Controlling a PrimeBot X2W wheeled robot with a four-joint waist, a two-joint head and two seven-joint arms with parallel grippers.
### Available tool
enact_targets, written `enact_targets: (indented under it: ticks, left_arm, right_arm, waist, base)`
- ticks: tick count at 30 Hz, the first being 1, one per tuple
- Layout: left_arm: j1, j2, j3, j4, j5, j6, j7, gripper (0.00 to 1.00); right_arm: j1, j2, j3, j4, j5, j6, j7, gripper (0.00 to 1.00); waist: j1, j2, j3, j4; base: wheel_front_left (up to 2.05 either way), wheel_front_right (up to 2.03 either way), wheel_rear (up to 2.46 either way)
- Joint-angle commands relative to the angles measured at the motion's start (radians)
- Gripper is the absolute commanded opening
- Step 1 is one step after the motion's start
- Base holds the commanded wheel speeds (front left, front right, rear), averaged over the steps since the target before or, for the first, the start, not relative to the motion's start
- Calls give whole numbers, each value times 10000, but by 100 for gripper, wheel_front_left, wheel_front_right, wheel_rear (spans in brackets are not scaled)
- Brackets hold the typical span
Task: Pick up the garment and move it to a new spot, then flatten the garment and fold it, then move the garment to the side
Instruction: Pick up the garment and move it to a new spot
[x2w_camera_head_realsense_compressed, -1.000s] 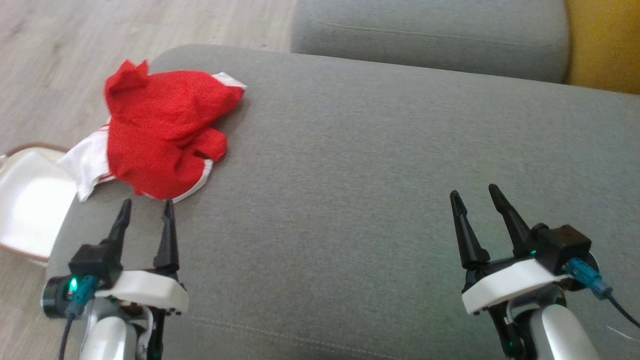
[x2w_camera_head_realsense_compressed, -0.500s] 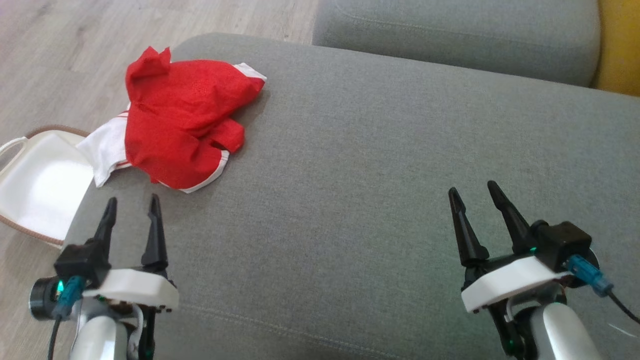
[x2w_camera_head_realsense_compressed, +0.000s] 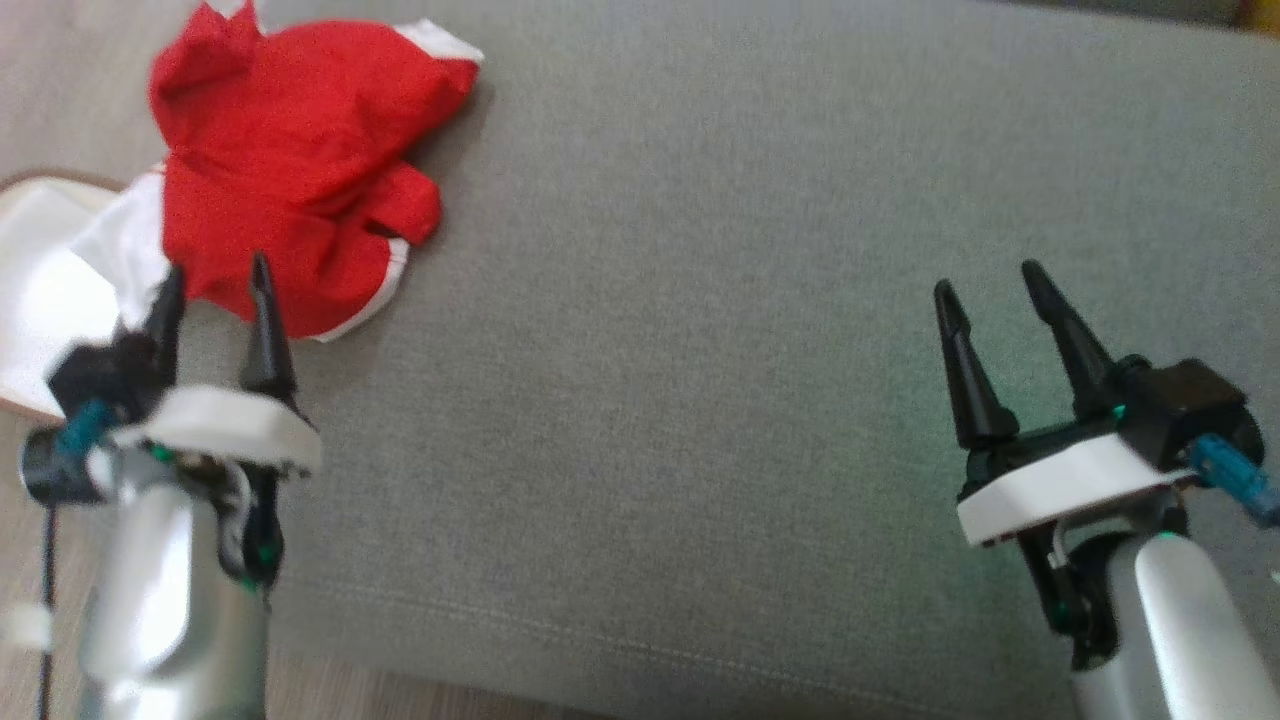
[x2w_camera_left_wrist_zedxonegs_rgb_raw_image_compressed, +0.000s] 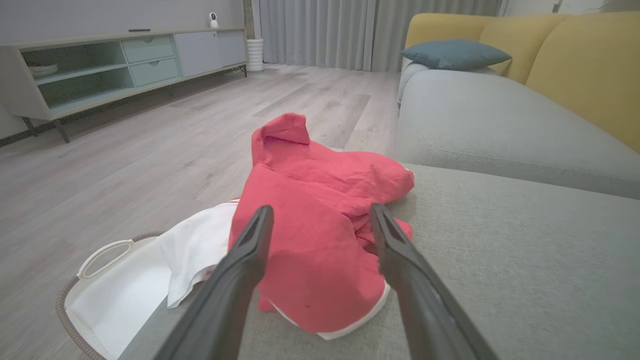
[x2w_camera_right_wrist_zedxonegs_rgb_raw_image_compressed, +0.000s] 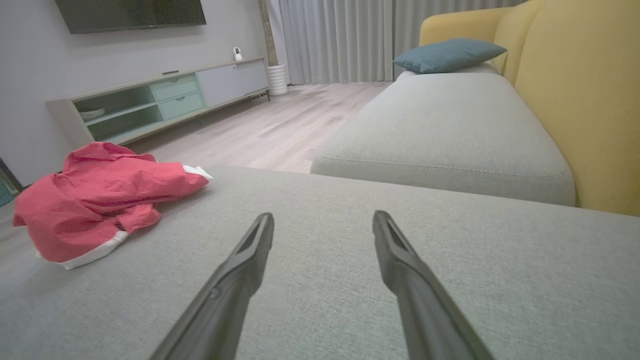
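A crumpled red garment (x2w_camera_head_realsense_compressed: 290, 170) with white trim lies bunched at the far left corner of the grey sofa cushion (x2w_camera_head_realsense_compressed: 700, 300); its white part hangs over the cushion's left edge. It also shows as a heap in the left wrist view (x2w_camera_left_wrist_zedxonegs_rgb_raw_image_compressed: 320, 215) and at the left of the right wrist view (x2w_camera_right_wrist_zedxonegs_rgb_raw_image_compressed: 100, 195). My left gripper (x2w_camera_head_realsense_compressed: 215, 275) is open, its fingertips just short of the garment's near edge, nothing between them. My right gripper (x2w_camera_head_realsense_compressed: 985, 275) is open over bare cushion far to the right.
A white basket (x2w_camera_left_wrist_zedxonegs_rgb_raw_image_compressed: 115, 290) with a brown rim sits on the wooden floor just left of the cushion, below the hanging white cloth. A second grey cushion (x2w_camera_right_wrist_zedxonegs_rgb_raw_image_compressed: 440, 130) with a yellow backrest (x2w_camera_right_wrist_zedxonegs_rgb_raw_image_compressed: 580, 100) lies beyond. A low cabinet (x2w_camera_left_wrist_zedxonegs_rgb_raw_image_compressed: 100, 70) stands across the floor.
The head camera has tilted down and shifted, so the whole picture moved. My left gripper has come forward to the garment's near edge. Both grippers stay open.
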Motion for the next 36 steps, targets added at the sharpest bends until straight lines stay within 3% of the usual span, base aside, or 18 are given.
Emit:
enact_targets:
  ticks: [1, 15, 16, 17, 18, 19, 28, 34, 36]
  left_arm:
    - [-656, 448, 421, 22, -107, -52, 26, 100]
    - [-3924, 1384, 788, 4390, -752, -121, 1671, 100]
    - [-4047, 1428, 790, 4538, -779, -145, 1678, 95]
    - [-4149, 1483, 788, 4652, -778, -136, 1620, 47]
    - [-4225, 1536, 773, 4742, -758, -116, 1522, 12]
    - [-4279, 1581, 753, 4794, -734, -107, 1365, 0]
    - [-4070, 1752, 673, 4202, -498, 193, 0, 0]
    - [-3043, 1738, 611, 2066, -243, 410, -145, 0]
    - [-2275, 1650, 515, 610, -102, 494, -151, 0]
  right_arm:
    - [-380, -107, 176, -463, -72, 40, 48, 100]
    - [-735, -438, 82, -974, -254, 40, 309, 100]
    - [-734, -434, 84, -979, -256, 40, 304, 100]
    - [-734, -424, 86, -980, -260, 40, 303, 100]
    - [-737, -410, 83, -978, -258, 40, 306, 100]
    - [-743, -398, 80, -974, -251, 40, 306, 100]
    - [-555, -216, -82, -858, -189, 40, 112, 100]
    - [-233, 18, -209, -756, -119, 40, -88, 100]
    - [-38, 121, -243, -706, -75, 40, -191, 100]
  waist:
    - [-1, 0, 678, -121]
    - [-1, 0, 1928, -241]
    - [-1, 0, 1938, -242]
    - [-1, 0, 1939, -244]
    - [-1, 0, 1931, -243]
    - [-1, 0, 1916, -244]
    - [-1, 0, 1180, -201]
    - [-1, 0, 204, -241]
    - [-1, 0, -331, -336]
  base:
    - [0, 0, 0]
    - [0, 0, 0]
    - [0, 0, 0]
    - [0, 0, 0]
    - [0, 0, 0]
    - [0, 0, 0]
    - [0, 0, 0]
    - [0, 0, 0]
    - [0, 0, 0]
